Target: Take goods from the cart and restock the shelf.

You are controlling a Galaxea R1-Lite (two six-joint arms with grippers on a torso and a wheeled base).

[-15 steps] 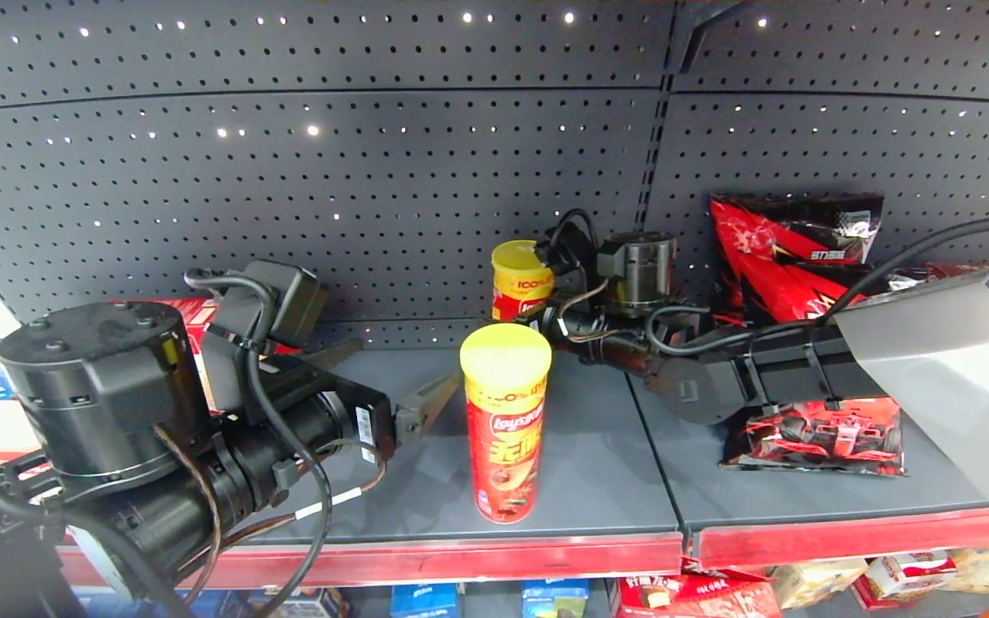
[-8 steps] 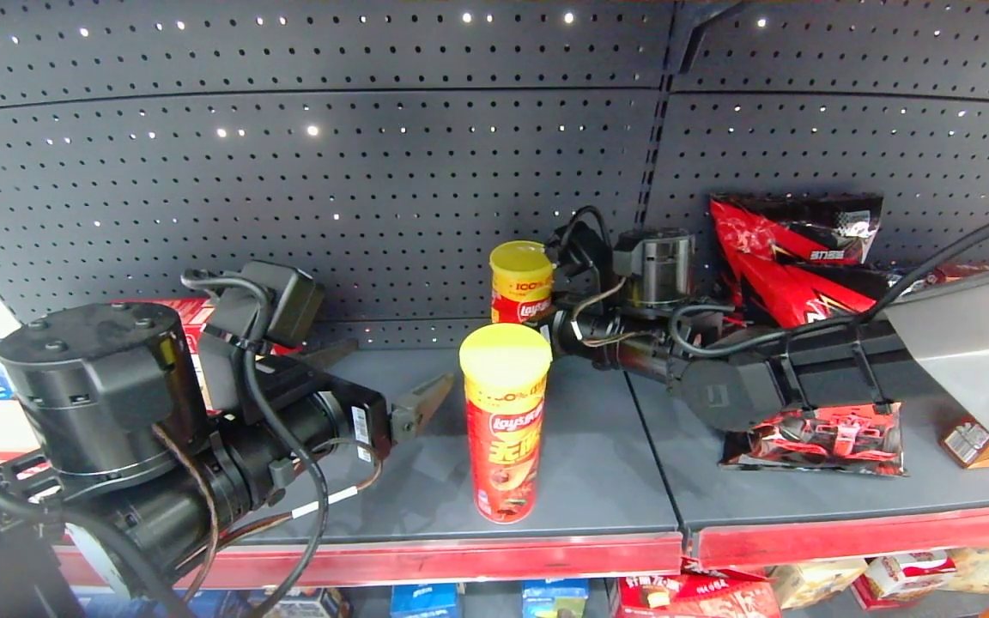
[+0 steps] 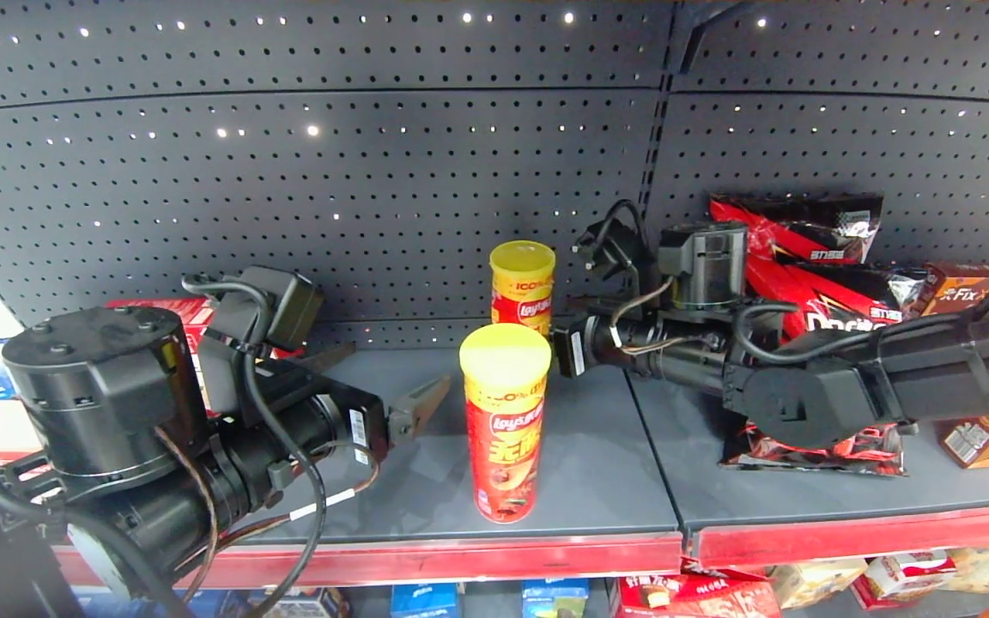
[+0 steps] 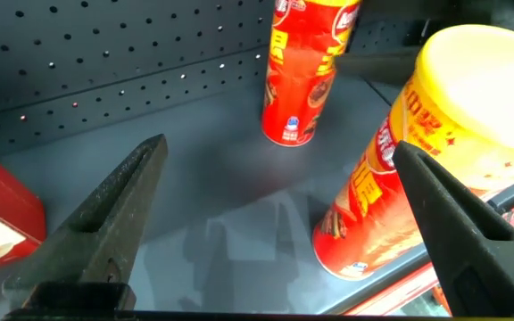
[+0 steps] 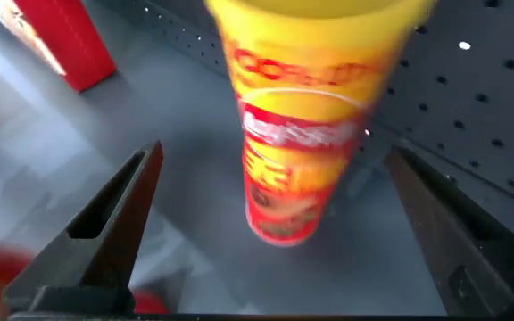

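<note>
Your right gripper (image 5: 273,157) is wide open around the rear can (image 3: 521,283), which stands alone by the shelf's (image 3: 597,463) back edge, likely lined up behind the front can (image 3: 504,421). Your left gripper (image 3: 387,373), open and empty, hovers beside that one.

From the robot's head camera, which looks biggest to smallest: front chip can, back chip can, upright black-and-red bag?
1. upright black-and-red bag, though partly hidden
2. front chip can
3. back chip can: farther off, possibly the same real size
</note>
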